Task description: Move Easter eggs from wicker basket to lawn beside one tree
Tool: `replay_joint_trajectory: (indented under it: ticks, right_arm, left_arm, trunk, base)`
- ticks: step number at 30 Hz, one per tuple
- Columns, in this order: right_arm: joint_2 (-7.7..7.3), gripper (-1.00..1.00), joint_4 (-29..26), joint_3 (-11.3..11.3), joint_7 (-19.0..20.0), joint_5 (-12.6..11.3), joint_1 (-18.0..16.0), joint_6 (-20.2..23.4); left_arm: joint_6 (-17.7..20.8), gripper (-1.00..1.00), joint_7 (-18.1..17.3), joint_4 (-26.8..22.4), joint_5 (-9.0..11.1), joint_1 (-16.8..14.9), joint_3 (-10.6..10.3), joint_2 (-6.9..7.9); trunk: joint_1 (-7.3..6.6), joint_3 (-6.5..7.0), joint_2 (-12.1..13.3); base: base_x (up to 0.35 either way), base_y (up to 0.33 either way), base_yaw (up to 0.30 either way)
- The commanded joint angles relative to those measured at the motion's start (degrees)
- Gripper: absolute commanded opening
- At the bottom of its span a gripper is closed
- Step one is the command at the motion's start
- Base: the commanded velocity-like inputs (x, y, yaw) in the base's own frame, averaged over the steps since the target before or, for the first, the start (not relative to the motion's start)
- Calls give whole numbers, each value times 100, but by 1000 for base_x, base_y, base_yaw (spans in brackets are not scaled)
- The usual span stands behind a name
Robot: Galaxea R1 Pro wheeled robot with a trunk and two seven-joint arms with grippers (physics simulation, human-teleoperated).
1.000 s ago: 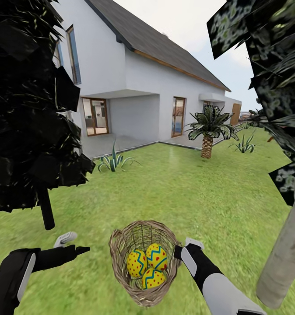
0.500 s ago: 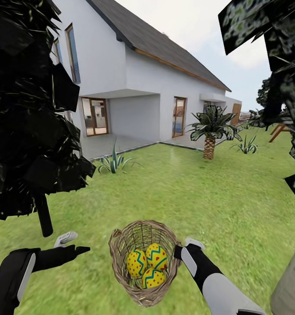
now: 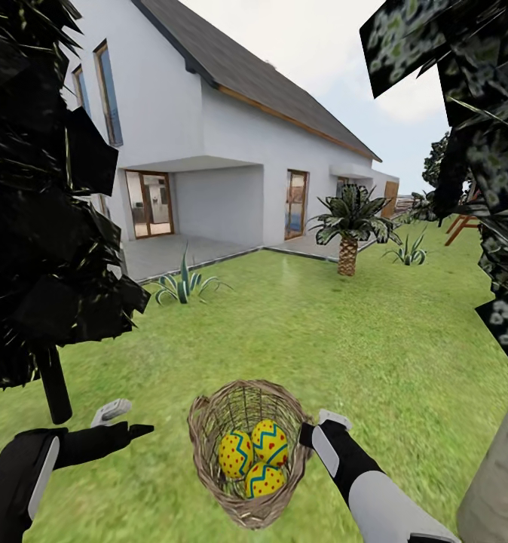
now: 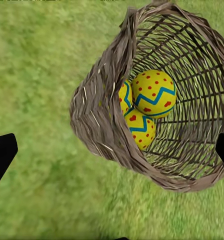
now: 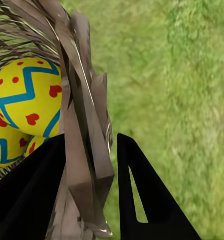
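The wicker basket [image 3: 246,452] hangs tilted over the lawn [image 3: 344,332], its mouth toward me. Three yellow Easter eggs with red dots and blue zigzags lie inside: one [image 3: 235,454], a second [image 3: 270,441], a third [image 3: 264,480]. My right gripper [image 3: 314,431] is shut on the basket's right rim; in the right wrist view its black fingers [image 5: 146,195] pinch the woven rim [image 5: 87,160], with an egg [image 5: 27,102] just inside. My left gripper [image 3: 124,422] is open to the left of the basket, apart from it, and its wrist view looks at the basket [image 4: 107,125] and the eggs [image 4: 153,93]. The pale grey trunk of a tree [image 3: 499,483] stands at lower right.
A black-trunked dark tree [image 3: 54,381] stands close on the left. The white house [image 3: 231,158] lies ahead, with a spiky plant [image 3: 182,283] and a short palm [image 3: 349,226] in front of it. Speckled foliage [image 3: 480,151] hangs at upper right. Grass stretches between the trees.
The whole view has shifted: house and palm slid left, and the pale trunk shows more at lower right. Basket, eggs and both arms hold the same places in the picture.
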Motion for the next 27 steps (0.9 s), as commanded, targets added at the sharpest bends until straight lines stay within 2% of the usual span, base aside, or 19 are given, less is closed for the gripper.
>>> replay_joint_trajectory:
  ticks: [1,9,14,22,27]
  right_arm:
    - [3,-100,-16,-15,-31,-78,-2,2]
    - [3,-100,-16,-17,-31,-78,-3,2]
    - [3,-100,-16,-17,-31,-79,-1,2]
    - [3,-100,-16,-17,-31,-78,-2,2]
    - [3,-100,-16,-17,-31,-78,-2,2]
  left_arm:
    - [41,100,-38,-1,-16,-4,11,-1]
    - [41,100,-31,-1,-15,-4,3,-1]
    - [50,100,-39,-1,-15,-4,10,-1]
    - [53,100,-39,16,-6,-4,3,-1]
    - [52,100,-40,8,-6,-4,19,-1]
  trunk:
    - [2,-2,-6]
    - [178,-146,-327]
    - [178,-146,-327]
    - [178,-146,-327]
    - [200,-164,-367]
  base:
    - [0,0,0]
    - [0,0,0]
    - [0,9,0]
    - [0,252,0]
    - [0,28,0]
